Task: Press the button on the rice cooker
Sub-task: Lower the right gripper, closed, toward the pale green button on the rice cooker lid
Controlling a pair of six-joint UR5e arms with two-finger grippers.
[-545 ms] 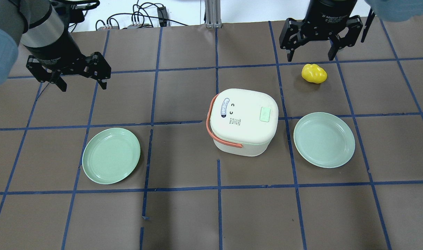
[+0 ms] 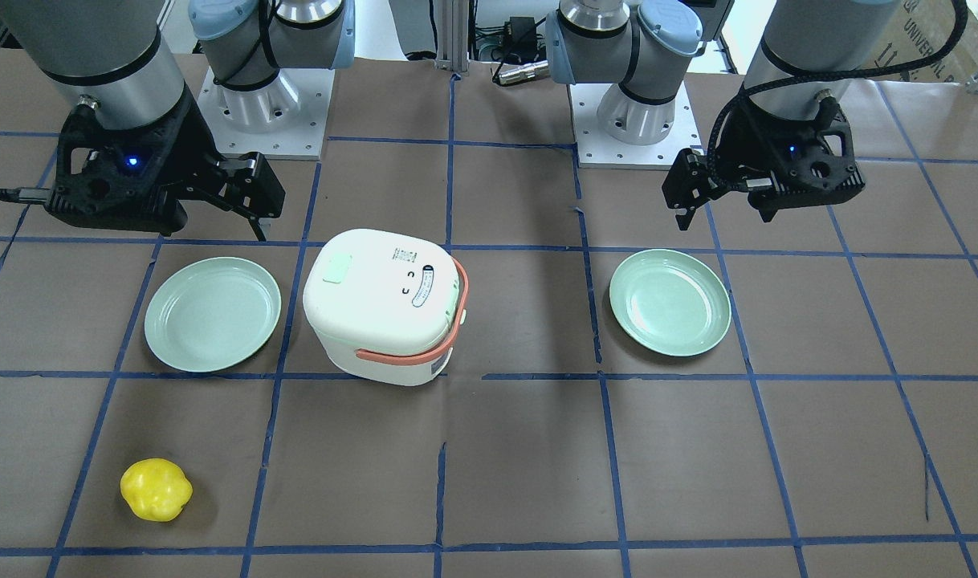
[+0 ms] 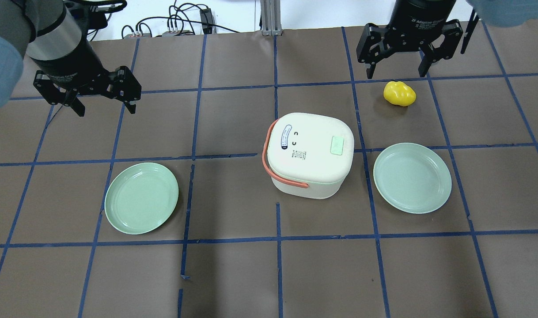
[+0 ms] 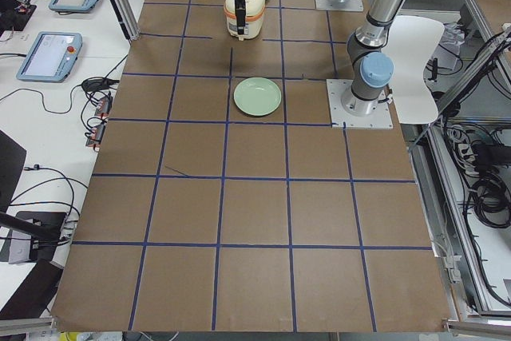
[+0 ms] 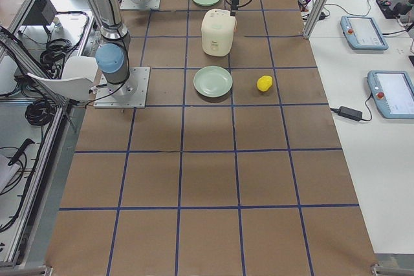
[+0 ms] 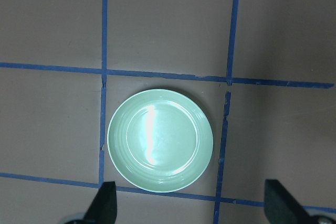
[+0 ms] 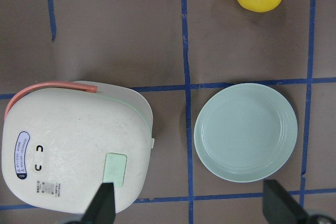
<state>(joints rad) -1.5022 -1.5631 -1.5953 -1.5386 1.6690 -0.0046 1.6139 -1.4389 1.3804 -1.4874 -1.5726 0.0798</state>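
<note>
The white rice cooker with an orange handle stands mid-table, its lid shut. Its pale green button is on top of the lid, on the side toward the right plate. It also shows in the front view and the right wrist view. My right gripper is open and empty, held high; in its wrist view the cooker lies below and to the left. My left gripper is open and empty, high over the left plate.
A green plate lies left of the cooker and another right of it. A yellow pepper lies on the table beyond the right plate. Blue tape lines cross the brown table cover.
My right gripper has shifted very slightly, still open. The left arm and the objects have not moved.
</note>
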